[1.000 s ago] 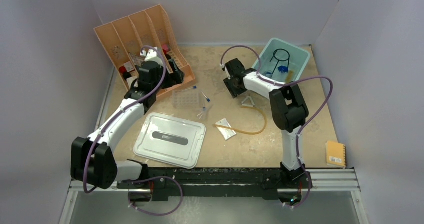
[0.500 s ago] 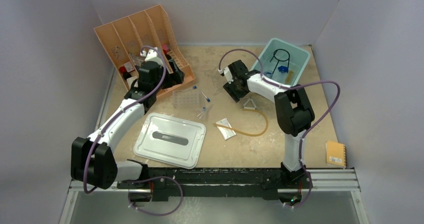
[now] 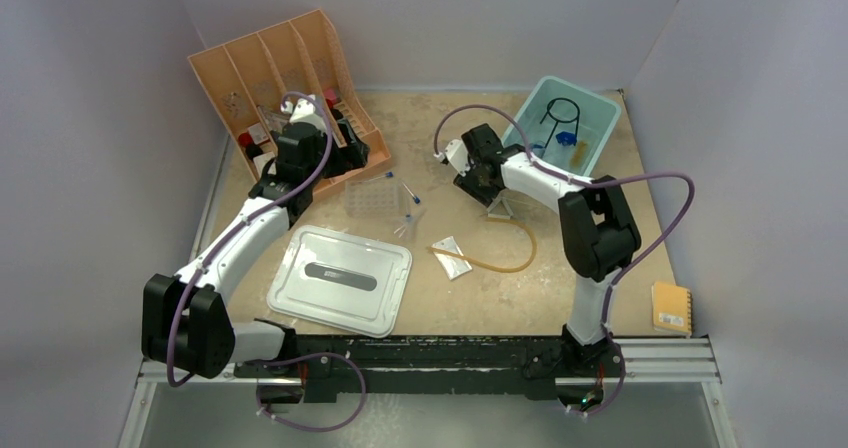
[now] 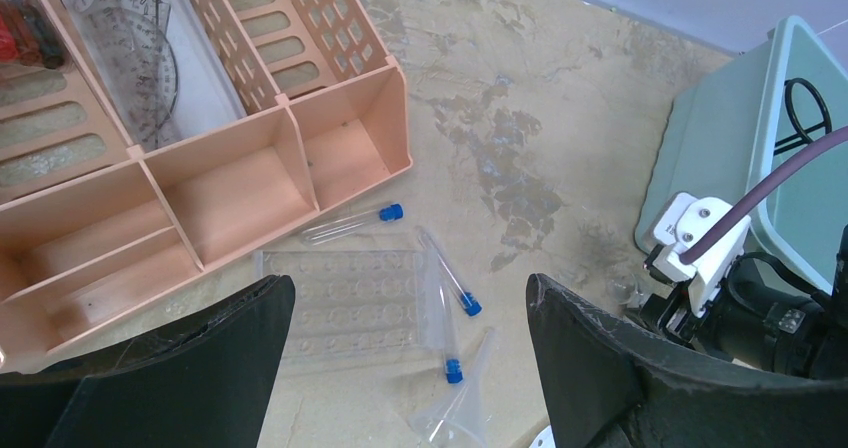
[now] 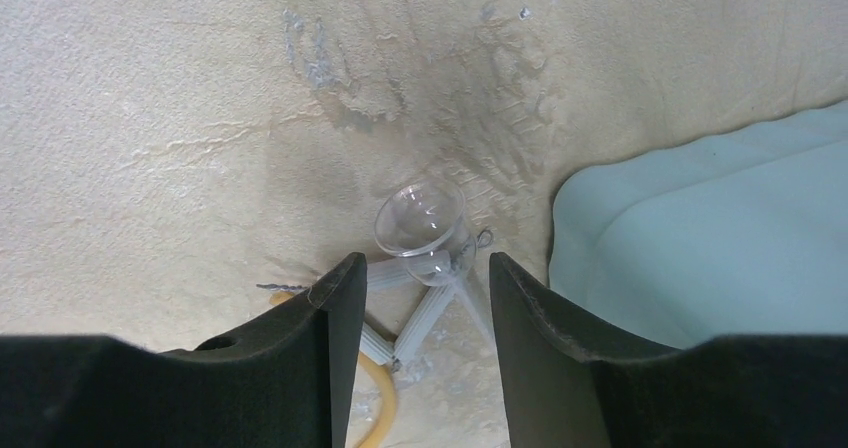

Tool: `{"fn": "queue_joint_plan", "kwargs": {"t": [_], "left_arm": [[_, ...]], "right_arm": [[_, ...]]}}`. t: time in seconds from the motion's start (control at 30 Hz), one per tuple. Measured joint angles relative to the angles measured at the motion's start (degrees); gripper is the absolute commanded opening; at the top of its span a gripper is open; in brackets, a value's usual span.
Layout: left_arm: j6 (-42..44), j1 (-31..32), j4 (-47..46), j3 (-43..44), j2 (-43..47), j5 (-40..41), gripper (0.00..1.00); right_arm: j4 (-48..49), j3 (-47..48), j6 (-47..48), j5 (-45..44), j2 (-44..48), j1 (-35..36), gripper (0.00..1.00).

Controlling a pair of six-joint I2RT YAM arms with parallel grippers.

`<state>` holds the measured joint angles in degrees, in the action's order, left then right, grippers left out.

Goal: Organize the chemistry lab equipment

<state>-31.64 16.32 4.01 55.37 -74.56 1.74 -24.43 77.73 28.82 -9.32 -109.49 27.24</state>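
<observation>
1. Nearest the arm bases, a pale lid [image 3: 340, 279] lies flat on the table [image 3: 400, 118] at 7 o'clock. A yellow notebook [image 3: 671, 308] sits at 4 o'clock by the right edge.
2. Near the table's centre, a small clear packet [image 3: 452, 256] touches 1 end of the amber hose [image 3: 490, 266], which curves away toward 1 o'clock.
3. At the hose's far end lies the wire triangle [image 5: 420, 313], with a small clear cup [image 5: 420, 220] resting against it. The right fingers [image 5: 300, 358] hang over it, moderately apart, 1 on each side, gripping nothing.
4. At 9 o'clock from the triangle, the clear tube rack [image 4: 345, 303] lies flat. There are 3 blue-capped tubes [image 4: 445, 268] loose beside it: 1 along its far edge and 2 at its right side, next to a clear funnel [image 4: 455, 413].
5. The left fingers [image 4: 180, 368] are spread wide and empty, at 10 o'clock over the near end of the peach organizer [image 4: 340, 118].
6. Farthest, at 1 o'clock, a teal bin [image 3: 597, 120] holds the black wire ring [image 3: 562, 111] and blue tools [image 3: 568, 136].
</observation>
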Motion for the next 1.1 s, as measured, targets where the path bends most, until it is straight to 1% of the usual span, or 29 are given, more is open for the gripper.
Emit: {"fn": "queue_joint_plan", "kwargs": {"t": [0.1, 0.27, 0.47, 0.67, 0.87, 1.1], "left_arm": [[0.0, 0.0, 0.0, 0.0, 0.0, 0.0, 0.86], [0.0, 0.0, 0.0, 0.0, 0.0, 0.0, 0.86], [0.0, 0.0, 0.0, 0.0, 0.0, 0.0, 0.86], [0.0, 0.0, 0.0, 0.0, 0.0, 0.0, 0.86], [0.0, 0.0, 0.0, 0.0, 0.0, 0.0, 0.85], [0.0, 0.0, 0.0, 0.0, 0.0, 0.0, 0.85]], "right_arm": [[0.1, 0.0, 1.4, -0.2, -0.4, 0.0, 0.51], [0.3, 0.0, 4.1, -0.1, -2.6, 0.0, 0.42], [-0.1, 0.6, 5.8, 1.3, -3.1, 0.0, 0.41], [-0.7, 3.4, 5.6, 3.3, -4.7, 0.0, 0.34], [-0.7, 7.5, 2.6, 8.0, -6.5, 0.0, 0.35], [-0.4, 16.4, -3.7, 10.3, -11.7, 0.0, 0.38]]}}
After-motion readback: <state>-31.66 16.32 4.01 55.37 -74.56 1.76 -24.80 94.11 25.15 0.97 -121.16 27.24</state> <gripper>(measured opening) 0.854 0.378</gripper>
